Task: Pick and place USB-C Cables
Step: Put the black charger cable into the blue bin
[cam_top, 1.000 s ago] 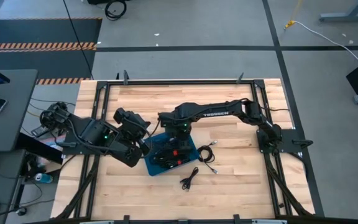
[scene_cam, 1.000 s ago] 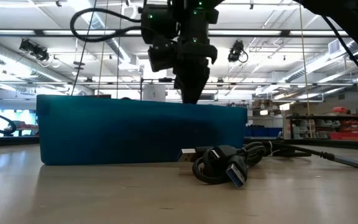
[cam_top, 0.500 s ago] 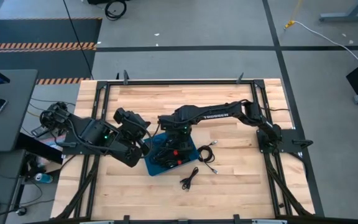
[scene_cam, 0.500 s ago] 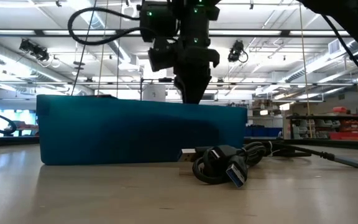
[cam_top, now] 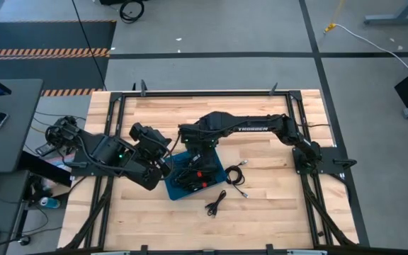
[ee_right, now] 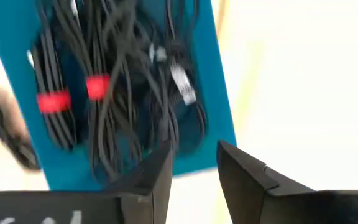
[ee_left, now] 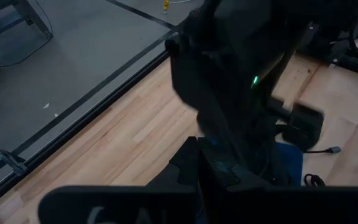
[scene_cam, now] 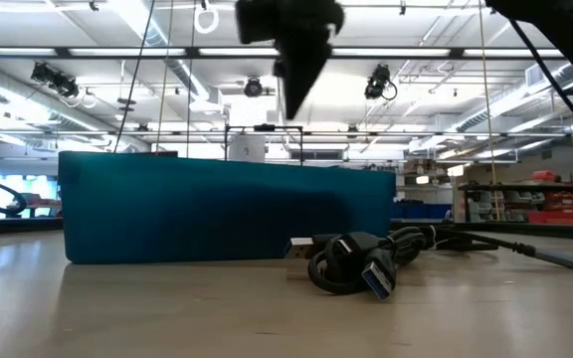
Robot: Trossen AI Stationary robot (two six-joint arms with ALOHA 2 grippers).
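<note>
Right pincer (ee_right: 191,171) above the tray (cam_top: 218,167), empty.
We see its jaws slightly apart w/ nothing held; most cables (ee_right: 114,81) lie in tray, two (cam_top: 216,204) on worktop (cam_top: 275,205) beside. Left pincer: can't tell.

Blue tray (scene_cam: 227,214) wall hides its cables (ee_right: 117,74).

Wooden table (cam_top: 154,120) carries blue tray (cam_top: 214,185), loose cables (cam_top: 216,204)

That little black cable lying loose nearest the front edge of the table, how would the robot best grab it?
Probably from straight above, pinching the bunched middle of the cable. It lies flat on the table, clear of the blue tray, its ends splayed thin.
</note>
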